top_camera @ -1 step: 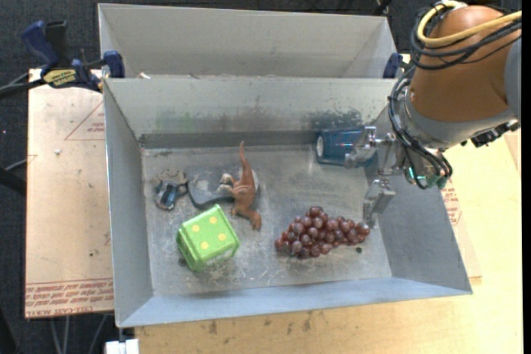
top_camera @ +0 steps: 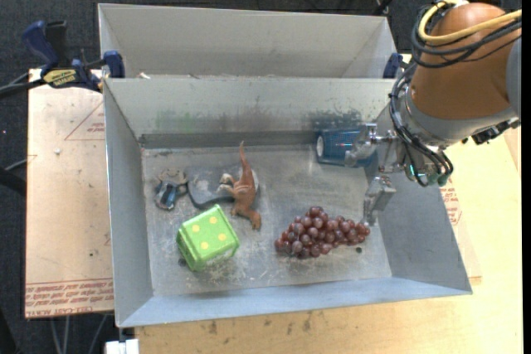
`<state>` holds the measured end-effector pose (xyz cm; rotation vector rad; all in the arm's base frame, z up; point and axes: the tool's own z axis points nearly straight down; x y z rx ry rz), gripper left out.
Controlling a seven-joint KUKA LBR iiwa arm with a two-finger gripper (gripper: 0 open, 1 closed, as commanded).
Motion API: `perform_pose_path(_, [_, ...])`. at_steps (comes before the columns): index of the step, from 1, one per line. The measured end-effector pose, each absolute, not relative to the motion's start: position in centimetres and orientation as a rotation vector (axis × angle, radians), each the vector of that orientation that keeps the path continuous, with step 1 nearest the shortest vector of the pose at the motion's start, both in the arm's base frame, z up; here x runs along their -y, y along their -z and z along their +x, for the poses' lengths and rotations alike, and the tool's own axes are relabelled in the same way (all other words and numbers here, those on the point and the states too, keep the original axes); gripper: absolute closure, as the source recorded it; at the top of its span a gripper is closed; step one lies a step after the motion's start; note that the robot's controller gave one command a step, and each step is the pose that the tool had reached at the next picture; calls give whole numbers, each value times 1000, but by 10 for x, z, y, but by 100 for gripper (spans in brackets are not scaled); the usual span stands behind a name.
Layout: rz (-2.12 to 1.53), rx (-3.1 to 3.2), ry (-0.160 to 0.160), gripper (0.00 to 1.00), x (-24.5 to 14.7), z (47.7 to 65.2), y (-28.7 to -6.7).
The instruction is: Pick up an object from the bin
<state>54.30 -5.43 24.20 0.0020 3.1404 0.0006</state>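
Hovering just right of a dark-red grape bunch (top_camera: 319, 234) — which stretches away leftward — the gripper (top_camera: 372, 208) may be open or closed; cannot tell.

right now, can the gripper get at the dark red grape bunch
Probably yes: the gripper hangs just by the right end of the grape bunch, which lies alone on the bin floor, the brown dinosaur and green die apart to its left.

No words, brands or numerals can be read. The only marks are yellow pips on the light-green cube-shaped die (top_camera: 207, 239), near left; their count is unclear.
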Motion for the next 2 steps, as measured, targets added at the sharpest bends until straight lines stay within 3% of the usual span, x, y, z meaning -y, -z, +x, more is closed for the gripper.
perform_pose_path(1, [116,-3132,-1,0,50,537,-210])
perform_pose_path(2, [283,-3123,-2,0,63,520,-151])
